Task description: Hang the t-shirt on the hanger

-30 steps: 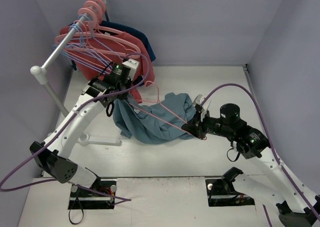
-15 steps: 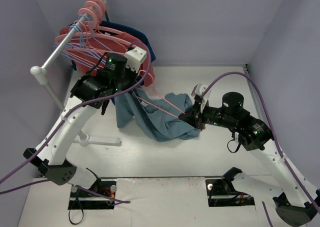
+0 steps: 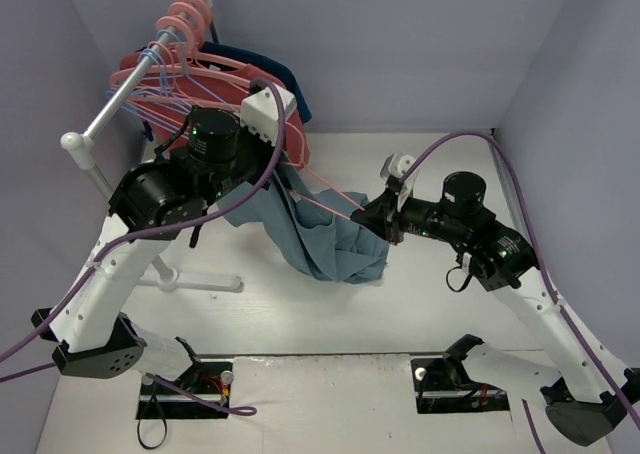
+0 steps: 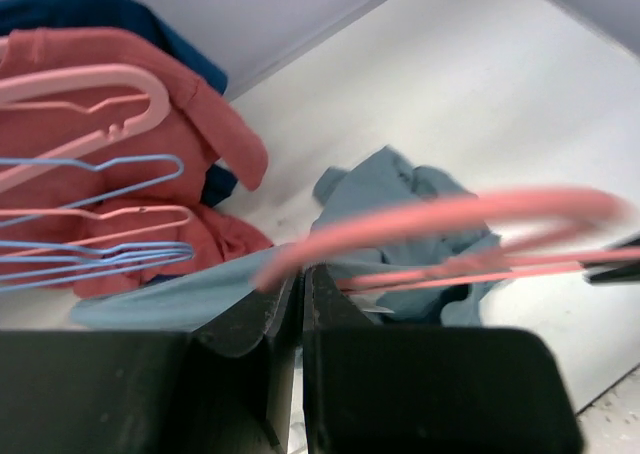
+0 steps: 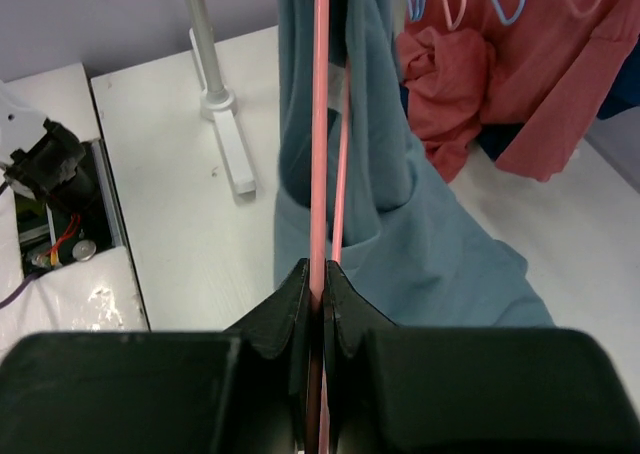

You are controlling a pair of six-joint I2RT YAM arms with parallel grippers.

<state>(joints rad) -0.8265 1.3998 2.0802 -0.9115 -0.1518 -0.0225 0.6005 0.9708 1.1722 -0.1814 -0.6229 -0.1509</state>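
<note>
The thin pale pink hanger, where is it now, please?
The hanger spans the top view's centre, between the left gripper and right gripper, carrying the dusty teal t-shirt.

The t-shirt [image 3: 330, 244] hangs on the hanger [image 5: 320, 124] over the middle of the desk [image 3: 300, 309], with its lower folds reaching the desk. Left of the t-shirt, the left pincer [image 4: 302, 274] grips the hanger's hook. Right of the t-shirt, the right pincer [image 5: 315, 271] grips its other end. Behind and left of the t-shirt stands the rack [image 3: 125, 89], which carries other garments [image 3: 275, 102] and spare hangers [image 3: 185, 24].
</note>
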